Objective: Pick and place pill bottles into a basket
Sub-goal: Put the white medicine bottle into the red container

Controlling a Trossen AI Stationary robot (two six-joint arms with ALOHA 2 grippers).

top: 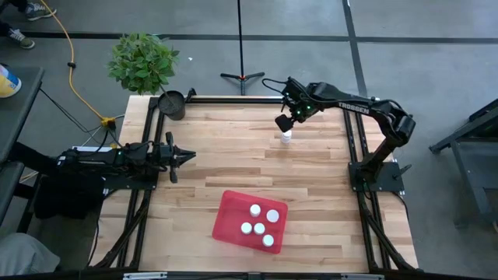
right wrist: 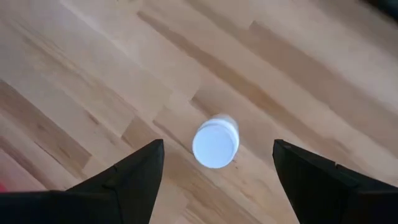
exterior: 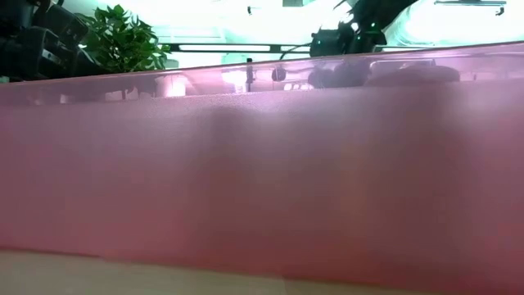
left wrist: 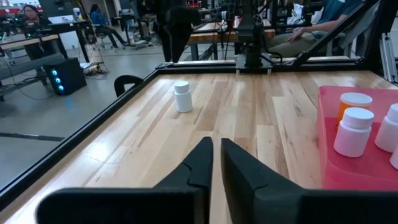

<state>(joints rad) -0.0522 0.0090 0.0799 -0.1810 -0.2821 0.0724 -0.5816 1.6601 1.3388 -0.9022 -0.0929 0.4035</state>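
Right pincer [right wrist: 217, 171] gapes wide above 1 lone bottle [right wrist: 215, 143]; seemingly 5 bottles sit in the basket [top: 229, 214]

- Landmark used: the wooden table [top: 233, 167].
- Right arm: base mounted at the table's right edge; the arm reaches up and across toward the far side of the table, bent at the elbow, wrist angled downward.
- Right gripper [top: 285, 123]: positioned above the table's far central area, pointing down at the surface. In the right wrist view its two dark fingers [right wrist: 124, 180] stand wide apart, with clear table surface showing between them.
- Left arm: stretched out low along the table's left edge, pointing inward toward the table's middle.
- Left gripper [top: 185, 155]: just inside the left edge, level with the surface; fingers [left wrist: 193, 171] nearly together, a narrow gap between them.
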